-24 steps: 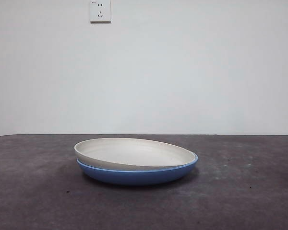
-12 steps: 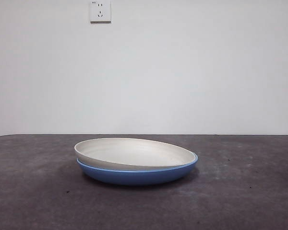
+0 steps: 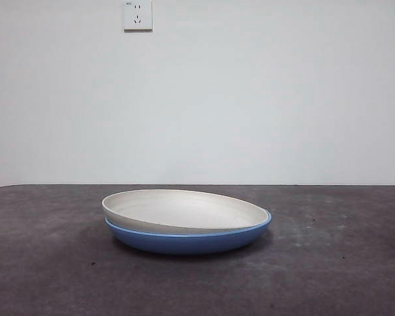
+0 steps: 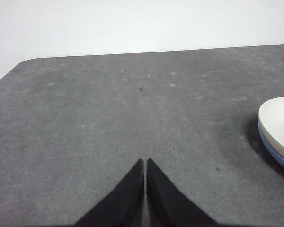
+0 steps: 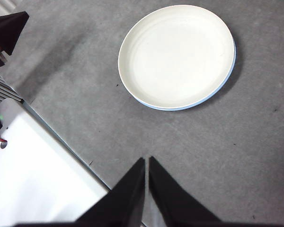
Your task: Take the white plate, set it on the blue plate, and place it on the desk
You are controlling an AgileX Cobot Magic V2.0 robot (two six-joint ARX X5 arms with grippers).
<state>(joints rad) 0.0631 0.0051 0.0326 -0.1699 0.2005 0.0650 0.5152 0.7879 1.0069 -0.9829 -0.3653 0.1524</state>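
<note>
The white plate (image 3: 184, 209) lies tilted inside the blue plate (image 3: 191, 241) on the desk (image 3: 329, 263). The stack also shows in the right wrist view, white plate (image 5: 176, 54) over the blue plate's rim (image 5: 213, 92), and at the edge of the left wrist view, white plate (image 4: 279, 120) over blue plate (image 4: 274, 153). My left gripper (image 4: 145, 163) is shut and empty over bare desk, well away from the plates. My right gripper (image 5: 146, 161) is shut and empty, high above the desk, apart from the stack. Neither gripper shows in the front view.
A white wall with a socket (image 3: 137, 14) stands behind the desk. In the right wrist view the desk's edge (image 5: 61, 137) runs diagonally, with a white surface (image 5: 33, 179) beyond it and the other arm's black parts (image 5: 7, 28) in a corner.
</note>
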